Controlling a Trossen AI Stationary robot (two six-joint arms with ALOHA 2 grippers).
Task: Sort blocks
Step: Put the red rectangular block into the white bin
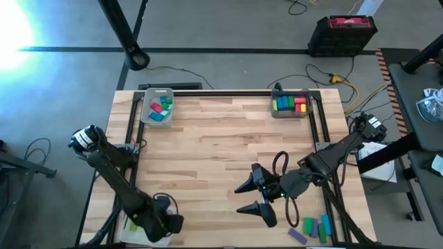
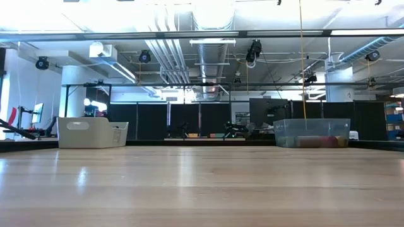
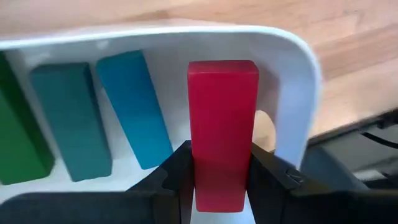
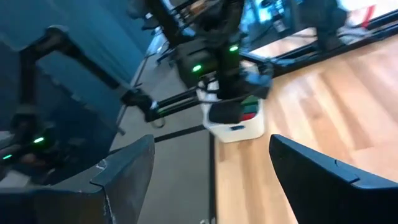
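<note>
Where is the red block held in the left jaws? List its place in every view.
High view: hidden under the left gripper, bottom left.
Low view: not in it.
Left wrist view: red block at centre, between the jaws.
Right wrist view: too far off to tell.
Shared landmark: the white tray under that gripper.

No legible text, label, brand, number or sign is found in any view. The blocks (image 1: 160,108) in the trays at the far edge of the tabletop (image 1: 221,159) carry plain coloured faces with no markings. The red block (image 3: 222,130) seen in the left wrist view is unmarked. The dark case (image 1: 342,34) on the floor beyond the tabletop's far right corner has a pinkish top panel; whether anything is printed on it cannot be told.
</note>
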